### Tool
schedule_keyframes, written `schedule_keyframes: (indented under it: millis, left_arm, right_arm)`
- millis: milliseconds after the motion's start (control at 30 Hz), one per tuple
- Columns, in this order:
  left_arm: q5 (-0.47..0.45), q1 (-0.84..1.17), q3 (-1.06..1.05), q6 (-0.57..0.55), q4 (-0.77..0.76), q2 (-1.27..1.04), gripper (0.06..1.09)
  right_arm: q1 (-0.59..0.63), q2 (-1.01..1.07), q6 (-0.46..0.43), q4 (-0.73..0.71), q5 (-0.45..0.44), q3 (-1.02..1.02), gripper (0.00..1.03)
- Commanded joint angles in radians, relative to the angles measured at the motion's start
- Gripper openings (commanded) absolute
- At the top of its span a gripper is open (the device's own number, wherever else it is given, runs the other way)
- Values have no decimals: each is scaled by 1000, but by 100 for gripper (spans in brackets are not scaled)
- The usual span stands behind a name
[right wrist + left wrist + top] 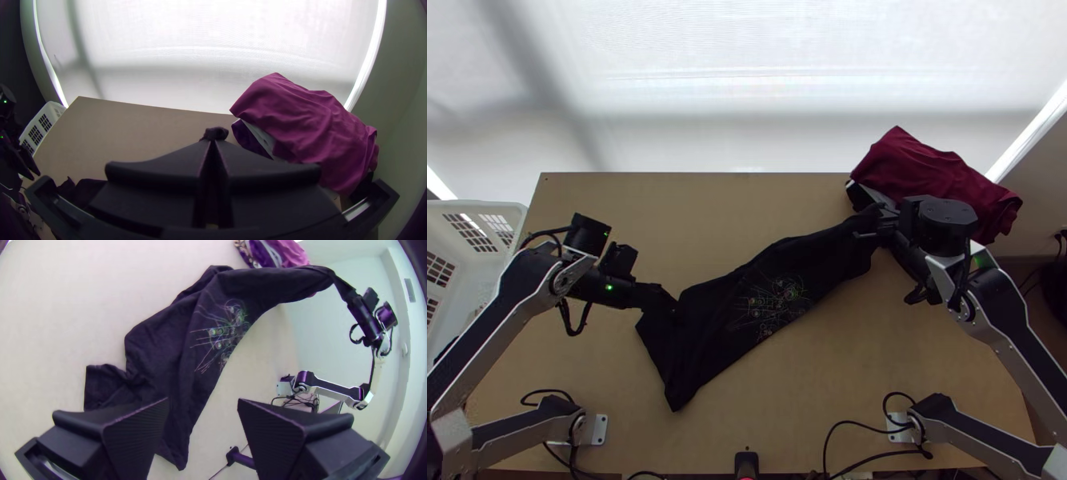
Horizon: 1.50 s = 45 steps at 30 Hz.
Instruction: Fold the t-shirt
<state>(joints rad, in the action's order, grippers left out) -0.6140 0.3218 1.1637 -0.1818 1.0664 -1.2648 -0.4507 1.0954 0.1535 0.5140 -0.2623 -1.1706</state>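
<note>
Tee (719,320) pinched in R gripper (880,221), top view; L wrist cam: L gripper (665,301) wide.

The right end effector (214,141) has its fingers closed on a bit of dark cloth (215,133) above the table (133,124). A magenta cloth (307,124) lies rumpled over white and purple cloth. The white basket (42,126) stands beside the table, near the left arm's dark end effector (31,171).
</note>
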Motion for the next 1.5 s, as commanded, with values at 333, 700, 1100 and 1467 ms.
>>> schedule_keyframes:
  millis: [333,700,1100,1467]
  left_arm:
    - [158,-20,-122,74,-114,-104,62]
    - [230,33,-147,79,-206,-237,62]
    - [273,89,-150,68,-281,-331,62]
    - [329,129,-157,62,-329,-372,10]
  right_arm:
    - [1,-17,20,-28,-8,19,3]
    - [-2,-15,26,-52,-6,19,3]
    - [1,-15,26,-63,-8,19,3]
    - [3,-17,24,-83,-8,9,3]
